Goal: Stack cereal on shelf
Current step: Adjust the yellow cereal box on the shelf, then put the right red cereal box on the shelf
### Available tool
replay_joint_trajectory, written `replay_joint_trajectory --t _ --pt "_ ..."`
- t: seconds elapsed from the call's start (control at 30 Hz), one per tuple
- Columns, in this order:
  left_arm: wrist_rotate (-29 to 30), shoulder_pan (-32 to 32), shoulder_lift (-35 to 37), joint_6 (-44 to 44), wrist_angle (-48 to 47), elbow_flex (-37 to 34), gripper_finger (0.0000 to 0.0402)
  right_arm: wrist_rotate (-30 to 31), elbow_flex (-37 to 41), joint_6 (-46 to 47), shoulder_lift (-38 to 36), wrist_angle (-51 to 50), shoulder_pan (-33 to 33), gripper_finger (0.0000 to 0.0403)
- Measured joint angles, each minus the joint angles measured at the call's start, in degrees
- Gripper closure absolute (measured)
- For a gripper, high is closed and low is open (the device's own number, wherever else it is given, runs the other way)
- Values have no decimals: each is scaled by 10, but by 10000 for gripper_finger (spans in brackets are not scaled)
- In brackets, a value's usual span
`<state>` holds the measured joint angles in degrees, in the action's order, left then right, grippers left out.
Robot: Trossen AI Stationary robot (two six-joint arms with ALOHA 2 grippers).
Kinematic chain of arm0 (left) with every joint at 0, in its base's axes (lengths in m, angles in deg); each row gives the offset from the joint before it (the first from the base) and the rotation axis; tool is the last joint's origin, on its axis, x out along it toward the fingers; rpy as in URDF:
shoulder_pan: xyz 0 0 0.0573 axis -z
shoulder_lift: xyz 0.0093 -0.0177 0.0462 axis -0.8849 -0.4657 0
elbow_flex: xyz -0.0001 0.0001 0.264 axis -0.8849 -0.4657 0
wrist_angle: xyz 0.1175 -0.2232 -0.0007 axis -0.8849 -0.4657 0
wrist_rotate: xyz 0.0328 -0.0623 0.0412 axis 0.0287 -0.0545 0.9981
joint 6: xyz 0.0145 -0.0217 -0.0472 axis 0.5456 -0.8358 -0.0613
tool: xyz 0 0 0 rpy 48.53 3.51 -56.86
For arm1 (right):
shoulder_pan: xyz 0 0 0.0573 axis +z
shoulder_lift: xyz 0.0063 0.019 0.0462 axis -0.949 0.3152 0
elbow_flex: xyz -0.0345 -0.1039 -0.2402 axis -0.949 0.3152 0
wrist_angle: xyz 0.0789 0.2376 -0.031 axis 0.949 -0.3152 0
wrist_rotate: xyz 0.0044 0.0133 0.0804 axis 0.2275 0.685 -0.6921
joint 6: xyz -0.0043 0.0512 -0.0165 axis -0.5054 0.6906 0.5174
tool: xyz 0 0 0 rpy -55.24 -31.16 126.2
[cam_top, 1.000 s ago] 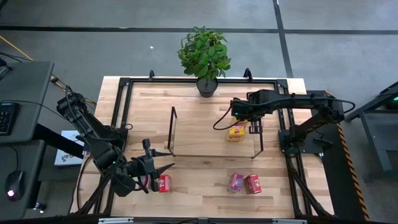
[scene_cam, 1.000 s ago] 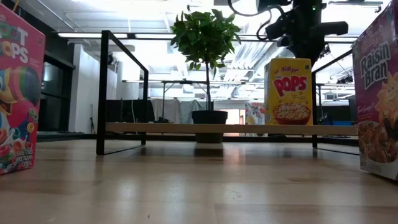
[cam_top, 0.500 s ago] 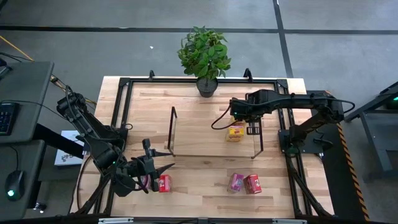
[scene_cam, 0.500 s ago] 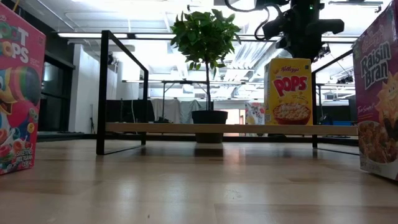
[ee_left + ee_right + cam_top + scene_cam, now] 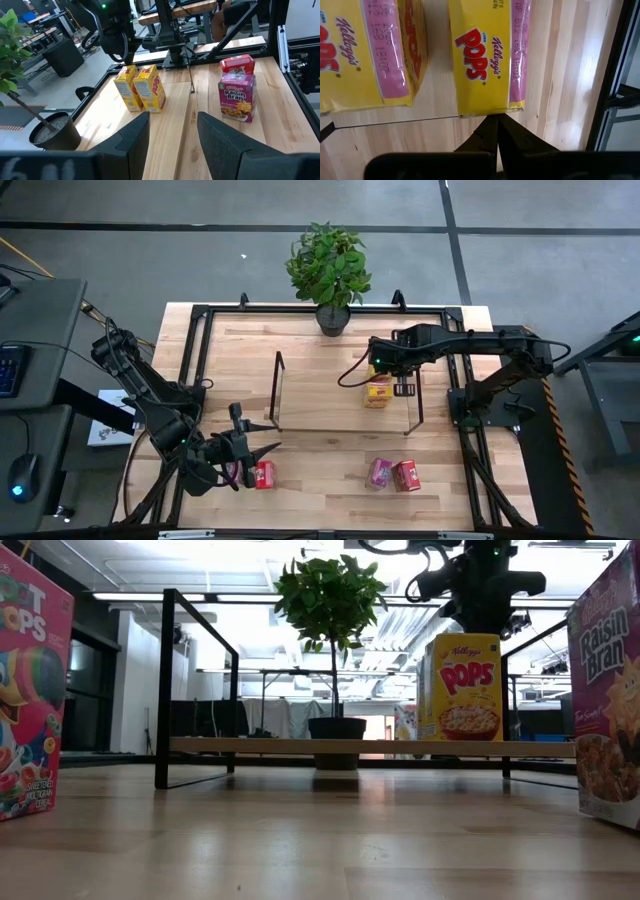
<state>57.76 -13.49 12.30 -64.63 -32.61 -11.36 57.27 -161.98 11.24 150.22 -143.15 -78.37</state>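
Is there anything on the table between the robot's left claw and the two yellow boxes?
No. In the left wrist view, only bare wooden board lies between the left gripper and the two yellow cereal boxes.

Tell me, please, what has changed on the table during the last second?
The right gripper has moved a little toward the left side of the shelf, above the two yellow Pops boxes, its fingers shut and holding nothing. The Pops boxes stayed side by side on the shelf, but one has been nudged a little to the left. The left gripper, open, stayed beside the red box. The Raisin Bran box has not moved.
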Motion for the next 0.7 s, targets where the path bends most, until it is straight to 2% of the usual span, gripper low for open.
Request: replay_joint_trajectory --t 0.27,0.5,0.7 --pt "0 0 0 0 0 0 245 2 0 19 -1 -46 0 403" --pt "-4 0 0 0 0 0 245 -38 0 2 -15 -1 26 403" --pt "-4 0 0 0 0 0 245 16 -16 40 -62 -12 69 403"
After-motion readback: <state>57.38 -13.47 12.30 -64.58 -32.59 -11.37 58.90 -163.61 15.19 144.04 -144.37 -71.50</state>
